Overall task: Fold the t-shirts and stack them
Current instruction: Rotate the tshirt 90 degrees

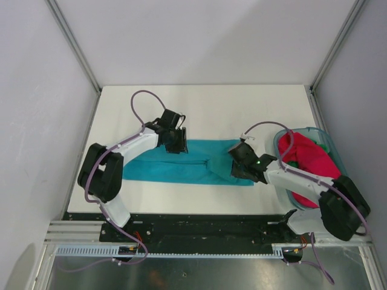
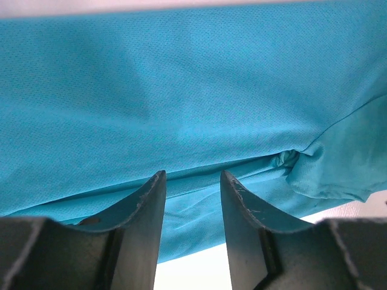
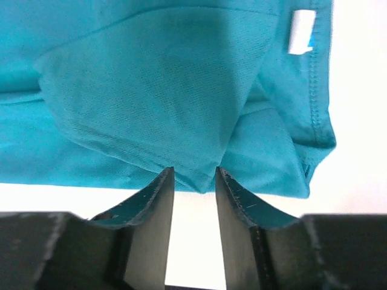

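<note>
White surface (image 1: 199,109), boxed in by pale walls and metal frame posts, carries 1 teal-blue t-shirt (image 1: 181,168) laid out as a long band across its middle.

The left tool (image 2: 192,175) has its 2 dark fingers (image 2: 148,205) apart, with nothing between them. Their tips are over the lengthwise fold in the teal cloth, and bare surface shows low in the gap. In the top view this tool is over the far left part of the band. The left arm (image 1: 130,145) reaches forward and bends inward from its base at the near left.

The right tool (image 3: 193,172) is likewise parted and grips nothing. A folded corner of the same shirt ends just at the mouth between its tips. Beyond lies a stitched hem and a small white tag (image 3: 301,31) with a blue mark, its writing too small to read. The right arm (image 1: 296,179) stretches from the near right toward the band's right end.

Further right, a translucent teal basket (image 1: 305,128) sits on the surface, well apart from the left tool. It holds a bunched magenta-red t-shirt (image 1: 308,160) with a bit of green cloth (image 1: 325,145) beside it.
</note>
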Action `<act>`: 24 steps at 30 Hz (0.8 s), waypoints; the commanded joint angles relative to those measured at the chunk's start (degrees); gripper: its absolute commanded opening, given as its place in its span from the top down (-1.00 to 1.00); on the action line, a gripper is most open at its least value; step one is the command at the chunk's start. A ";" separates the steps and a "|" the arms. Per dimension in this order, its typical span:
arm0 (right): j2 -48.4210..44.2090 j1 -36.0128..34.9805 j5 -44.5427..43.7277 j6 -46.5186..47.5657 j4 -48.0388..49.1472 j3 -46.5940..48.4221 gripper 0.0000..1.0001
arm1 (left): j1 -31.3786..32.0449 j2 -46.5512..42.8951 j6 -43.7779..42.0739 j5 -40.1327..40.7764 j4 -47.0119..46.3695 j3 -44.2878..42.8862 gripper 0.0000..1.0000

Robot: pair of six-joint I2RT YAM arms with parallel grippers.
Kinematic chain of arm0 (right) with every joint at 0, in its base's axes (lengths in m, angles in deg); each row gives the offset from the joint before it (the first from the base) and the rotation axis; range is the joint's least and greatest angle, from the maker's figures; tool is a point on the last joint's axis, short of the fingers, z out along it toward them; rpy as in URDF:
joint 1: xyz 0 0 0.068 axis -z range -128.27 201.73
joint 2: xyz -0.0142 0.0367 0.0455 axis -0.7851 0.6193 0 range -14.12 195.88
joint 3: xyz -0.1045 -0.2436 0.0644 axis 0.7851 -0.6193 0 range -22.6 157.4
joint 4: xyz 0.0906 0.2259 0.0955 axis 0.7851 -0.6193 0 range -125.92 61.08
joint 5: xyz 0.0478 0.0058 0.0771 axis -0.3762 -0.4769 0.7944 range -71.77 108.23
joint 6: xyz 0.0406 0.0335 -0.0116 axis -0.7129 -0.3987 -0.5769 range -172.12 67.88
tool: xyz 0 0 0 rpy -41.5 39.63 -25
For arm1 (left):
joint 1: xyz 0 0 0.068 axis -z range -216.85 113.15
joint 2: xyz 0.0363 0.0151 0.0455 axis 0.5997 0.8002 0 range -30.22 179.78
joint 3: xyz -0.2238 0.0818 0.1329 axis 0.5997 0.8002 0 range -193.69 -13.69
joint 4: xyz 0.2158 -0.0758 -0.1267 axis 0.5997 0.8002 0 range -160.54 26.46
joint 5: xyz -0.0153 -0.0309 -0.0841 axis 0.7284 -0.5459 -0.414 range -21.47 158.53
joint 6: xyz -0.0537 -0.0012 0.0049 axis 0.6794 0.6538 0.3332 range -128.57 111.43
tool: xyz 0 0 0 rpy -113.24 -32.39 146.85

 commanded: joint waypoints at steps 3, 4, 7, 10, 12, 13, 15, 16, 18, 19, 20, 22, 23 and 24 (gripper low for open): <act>-9.49 -1.05 -2.87 -10.59 -5.80 -4.72 0.05 | -0.65 -3.34 -0.31 0.56 -0.55 -1.76 0.08; -10.35 -1.42 -2.81 -12.66 -5.88 -5.92 0.02 | -0.85 -3.52 -0.38 0.52 -0.54 -1.92 0.08; -12.38 -1.61 -2.66 -17.97 -5.41 -9.37 -0.10 | -1.40 -4.02 -0.62 0.33 -0.57 -2.13 0.08; -14.03 -1.76 -2.28 -21.97 -3.60 -11.69 -0.18 | -1.99 -4.33 -0.83 0.14 -0.53 -2.04 0.08; -14.32 -1.90 -3.19 -23.97 -2.94 -12.35 -0.21 | -2.32 -4.55 -0.93 0.00 -0.52 -1.78 0.08; -14.34 -1.98 -3.85 -24.72 -2.69 -12.54 -0.22 | -2.47 -4.65 -1.00 -0.11 -0.52 -1.62 0.08; -14.62 -1.95 -4.77 -26.18 -1.86 -13.31 -0.25 | -2.77 -4.91 -1.15 -0.28 -0.54 -1.24 0.08; -15.02 -2.01 -5.08 -26.79 -1.27 -13.86 -0.26 | -2.92 -5.06 -1.20 -0.34 -0.57 -1.04 0.08; -16.04 -2.05 -5.49 -28.01 0.06 -15.13 -0.27 | -3.25 -5.50 -1.42 -0.40 -0.53 -0.68 0.08; -16.57 -2.01 -5.79 -28.63 0.57 -15.78 -0.27 | -3.47 -5.61 -1.47 -0.49 -0.57 -0.50 0.08; -17.09 -1.99 -6.16 -29.20 0.96 -16.28 -0.28 | -3.62 -5.76 -1.54 -0.53 -0.55 -0.32 0.08; -17.88 -1.98 -6.73 -29.93 1.80 -17.30 -0.28 | -3.80 -6.05 -1.61 -0.54 -0.57 -0.04 0.08; -18.06 -1.89 -6.90 -30.29 2.14 -17.74 -0.29 | -3.92 -6.20 -1.61 -0.60 -0.59 0.08 0.08; -18.06 -1.89 -6.98 -30.51 2.54 -18.14 -0.30 | -4.02 -6.27 -1.65 -0.63 -0.60 0.19 0.08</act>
